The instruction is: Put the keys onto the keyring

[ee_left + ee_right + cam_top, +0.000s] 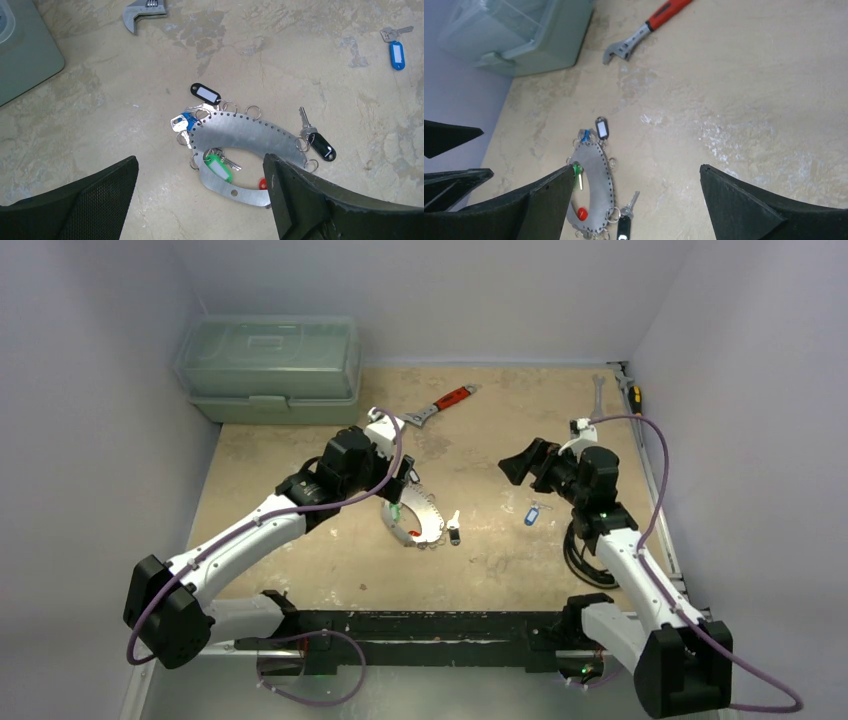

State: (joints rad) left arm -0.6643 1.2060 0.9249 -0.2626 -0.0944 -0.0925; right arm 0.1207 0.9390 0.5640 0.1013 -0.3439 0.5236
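1. Silvery metal keyring (245, 134), a flat crescent plate with holes along its rim, is lying on the table (100, 100) directly beneath the left gripper (200, 170). Several keys (182, 121) are clustering at its edge on small split rings, and a green tag (218, 167) is sitting inside its curve.
2. Black-tagged key (322, 145) is lying against the keyring's right tip. Whether its ring is passing through a hole, I cannot tell.
3. Blue-tagged key (396, 52) is lying loose, well apart to the right of the keyring. Judgement: this one is not yet attached.
4. Left gripper is hovering over the keyring with jaws spread wide, holding nothing. It is probably lining up to steady the plate.
5. Right gripper (636, 170) is hanging right of the keyring and facing it, jaws equally wide and empty. It is likely heading toward the keyring.
6. Red tag (262, 183) is being half hidden by the left gripper's finger, which is also cutting off the keyring's near end.
7. Red-handled wrench (450, 402) is lying beyond the keyring, unused.
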